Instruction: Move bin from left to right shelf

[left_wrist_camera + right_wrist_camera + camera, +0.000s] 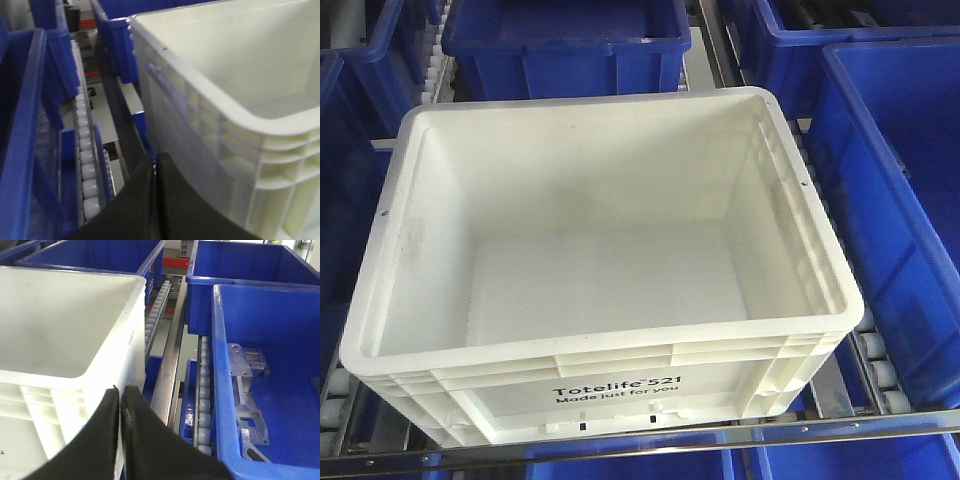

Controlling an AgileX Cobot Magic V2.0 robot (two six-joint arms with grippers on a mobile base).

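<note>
On the roller shelf, between blue bins, sits the white bin [600, 270], seen from above in the front view. It is upright and empty inside, with its ribbed rim all round and the black print "Totelife 521 Made just for you" on the near wall. A metal rail [640, 440] crosses just in front of its base. Blue bins flank it: one large blue bin [900, 200] close on the right side, another blue bin [565, 40] behind it, more at the left edge.

Left wrist view: the left gripper [155, 165] shows as two black fingers pressed together, only a thin seam between them, nothing held. It is still short of the bin, in front of its left front corner, only overlapping the left wall in the picture. The fingers do not touch the wall. A row of white rollers [87, 150] runs to the left of it, with a blue bin wall [30, 140] beyond.

Right wrist view: the right gripper [121, 395] likewise has its black fingers closed against each other, a narrow line between, holding nothing. It is still short of the bin's right front corner [115, 375], overlapping the wall's edge in the picture; no contact. To its right run a steel rail [167, 370] and a roller track [205, 390], then the neighbouring blue bin, which has a metal bracket [247, 390] lying inside it.
</note>
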